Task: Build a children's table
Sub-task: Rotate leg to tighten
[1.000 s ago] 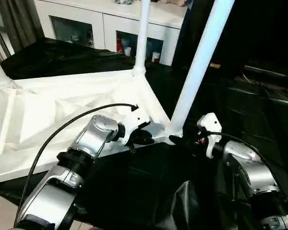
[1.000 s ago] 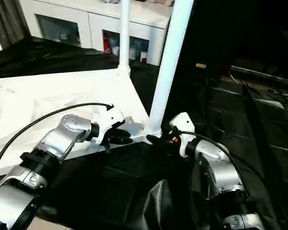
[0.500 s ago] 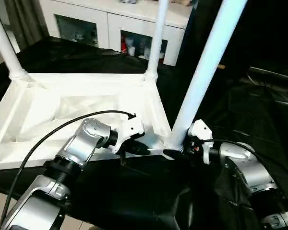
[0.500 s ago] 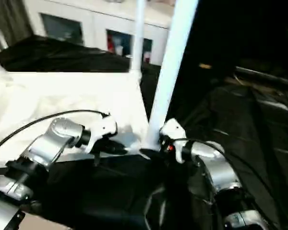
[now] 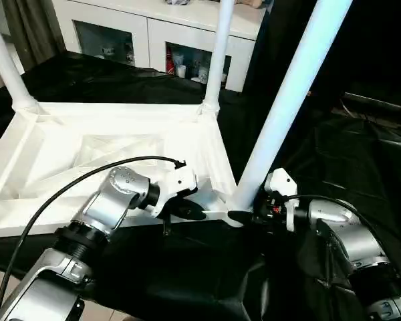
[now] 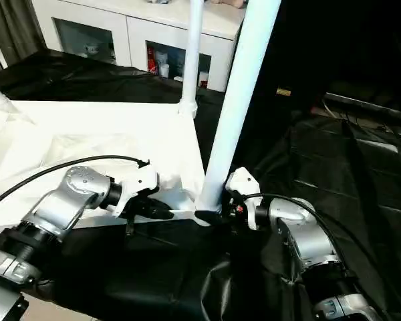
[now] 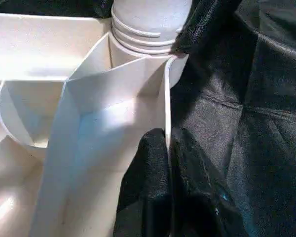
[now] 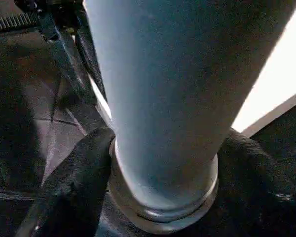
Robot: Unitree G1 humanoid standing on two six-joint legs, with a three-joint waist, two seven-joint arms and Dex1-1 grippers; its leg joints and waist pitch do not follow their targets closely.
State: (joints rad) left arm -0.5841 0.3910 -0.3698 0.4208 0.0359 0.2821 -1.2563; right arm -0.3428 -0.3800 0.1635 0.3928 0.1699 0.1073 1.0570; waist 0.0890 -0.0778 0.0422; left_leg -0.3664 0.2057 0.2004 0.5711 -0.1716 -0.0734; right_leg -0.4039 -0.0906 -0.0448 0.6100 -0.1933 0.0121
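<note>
The white children's table lies upside down, its ribbed underside [image 5: 120,144] facing up. Three legs stand in corner sockets: a near thick one [image 5: 287,100], a far one [image 5: 217,53] and a left one [image 5: 3,60]. My left gripper [image 5: 194,212] is shut on the thin rim wall of the top [image 7: 165,103], one black finger on each side, just beside the near leg's socket. My right gripper [image 5: 244,216] closes around the base of the near leg [image 8: 163,98], with a finger [image 8: 84,168] pressed against each side just above the socket.
Black cloth [image 5: 187,267] covers the surface under and around the table. A white cabinet with glass doors [image 5: 154,33] stands behind. Dark folds and equipment lie at the right [image 5: 374,134]. A black cable [image 5: 87,177] arcs over my left forearm.
The head view has shifted. My left gripper has closed onto the table's rim. My right gripper's fingers have drawn in a little around the leg's base.
</note>
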